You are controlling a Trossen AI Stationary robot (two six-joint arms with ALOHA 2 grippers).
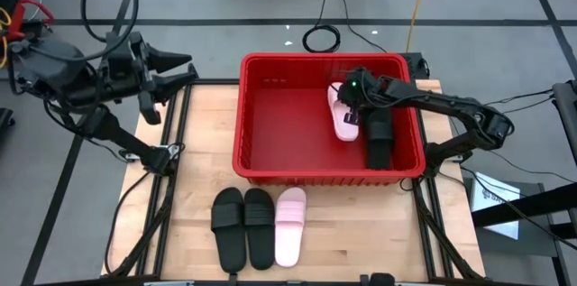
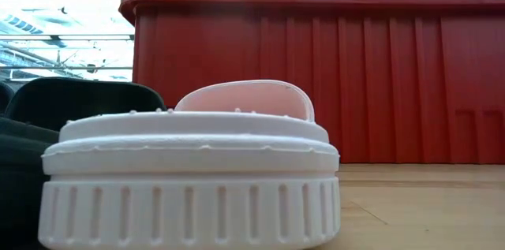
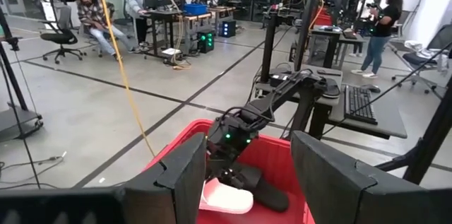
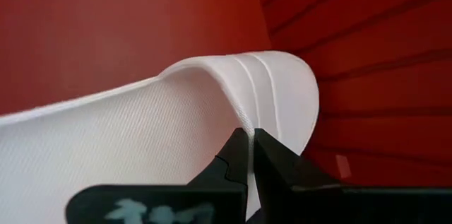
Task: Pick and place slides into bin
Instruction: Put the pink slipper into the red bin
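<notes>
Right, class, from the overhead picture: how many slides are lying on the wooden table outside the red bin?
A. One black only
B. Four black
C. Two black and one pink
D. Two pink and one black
C: the high view shows two black slides and one pink slide side by side on the table in front of the bin.
</notes>
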